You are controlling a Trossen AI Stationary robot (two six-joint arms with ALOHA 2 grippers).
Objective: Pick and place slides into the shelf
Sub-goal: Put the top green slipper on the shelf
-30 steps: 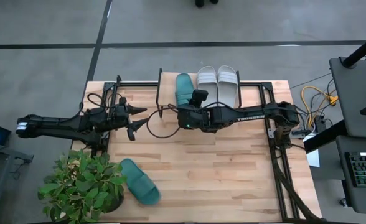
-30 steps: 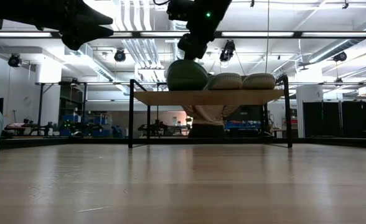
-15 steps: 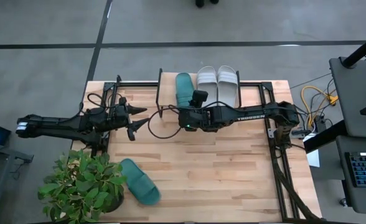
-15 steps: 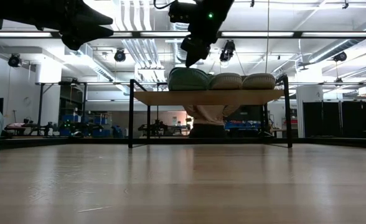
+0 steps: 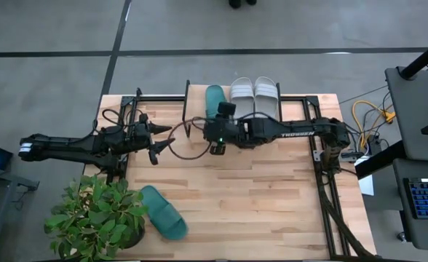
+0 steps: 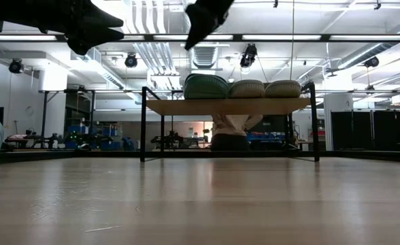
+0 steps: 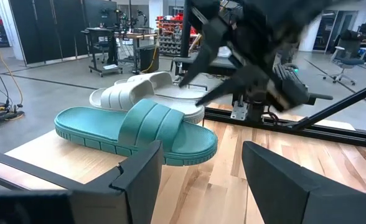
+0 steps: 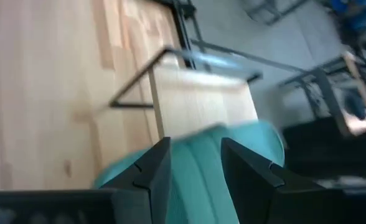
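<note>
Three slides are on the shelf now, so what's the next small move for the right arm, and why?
Probably rise and reach back over the shelf, near the slides there. The right gripper is partly open and empty, at the shelf, where one teal slide and two grey ones lie.

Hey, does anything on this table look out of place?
One teal slide lies alone at the table's near edge beside a potted plant, far from the shelf, where the other teal and two grey slides sit.
</note>
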